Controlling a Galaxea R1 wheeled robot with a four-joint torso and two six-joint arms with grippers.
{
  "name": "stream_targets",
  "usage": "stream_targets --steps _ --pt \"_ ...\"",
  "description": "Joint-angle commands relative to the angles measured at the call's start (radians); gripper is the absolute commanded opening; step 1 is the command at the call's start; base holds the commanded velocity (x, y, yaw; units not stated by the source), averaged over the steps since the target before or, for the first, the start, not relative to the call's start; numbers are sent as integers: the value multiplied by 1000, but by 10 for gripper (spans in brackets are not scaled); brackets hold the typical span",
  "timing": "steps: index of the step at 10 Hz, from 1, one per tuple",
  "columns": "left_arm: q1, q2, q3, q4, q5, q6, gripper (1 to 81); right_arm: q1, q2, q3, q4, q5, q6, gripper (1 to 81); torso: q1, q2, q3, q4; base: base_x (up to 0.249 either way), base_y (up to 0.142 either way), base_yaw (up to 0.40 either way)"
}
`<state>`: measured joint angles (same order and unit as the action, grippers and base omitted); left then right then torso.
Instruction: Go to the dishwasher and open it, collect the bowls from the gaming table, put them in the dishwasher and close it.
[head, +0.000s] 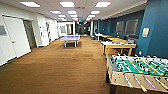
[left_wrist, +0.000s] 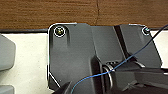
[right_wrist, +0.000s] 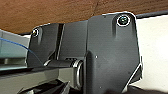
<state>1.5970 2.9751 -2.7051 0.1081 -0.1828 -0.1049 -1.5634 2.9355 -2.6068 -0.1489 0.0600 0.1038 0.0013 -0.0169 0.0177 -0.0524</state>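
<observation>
Room: long hall with brown carpet (head: 57, 67), white wall on one side, dark blue wall (head: 155, 27) on the other, ceiling light panels (head: 67, 4) in rows.
Left gripper: fingers cannot be made out in the left wrist view; state cannot be told. The view carries the robot's own dark plate, a thin blue cable (left_wrist: 130, 58) across it, brown carpet beyond and a pale surface beside it.
Right gripper: fingers cannot be made out in the right wrist view; state cannot be told. The robot's dark plate, a blue cable (right_wrist: 15, 44) and brown carpet beyond are seen.
Gaming table: pale cream-yellow top (head: 118, 44) on yellow legs, standing along the blue wall, well ahead of both arms and to the robot's right. Small items lie on its top; too blurred to identify.
Foosball table: green field (head: 140, 66) with rods and pale wooden sides, nearest object to the robot, on its right, between the robot and the gaming table.
Table-tennis table: blue top (head: 70, 37), in the middle of the hall, far ahead of the arms.
Further tables: yellow tops (head: 116, 39) in a row behind the gaming table, along the blue wall.
Door: white, closed (head: 16, 36), on the robot's left; a darker doorway (head: 30, 33) just beyond it.
Windows: two framed panes (head: 131, 26) set in the blue wall.
Sign: small pale yellow plaque (head: 145, 31) on the blue wall; writing not readable.
Brands and labels: no legible text on any object.
</observation>
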Motion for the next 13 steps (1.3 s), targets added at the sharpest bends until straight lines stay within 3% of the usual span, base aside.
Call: stream_targets --steps 1,13 --pt "-44 -10 -2 -5 42 1 811 50 3 -7 -9 -42 -6 811 0 0 0 0 136 0 0" --pt "-45 -11 -2 -4 43 1 811 50 19 -10 -27 -48 -10 811 0 0 -1 0 136 0 0"
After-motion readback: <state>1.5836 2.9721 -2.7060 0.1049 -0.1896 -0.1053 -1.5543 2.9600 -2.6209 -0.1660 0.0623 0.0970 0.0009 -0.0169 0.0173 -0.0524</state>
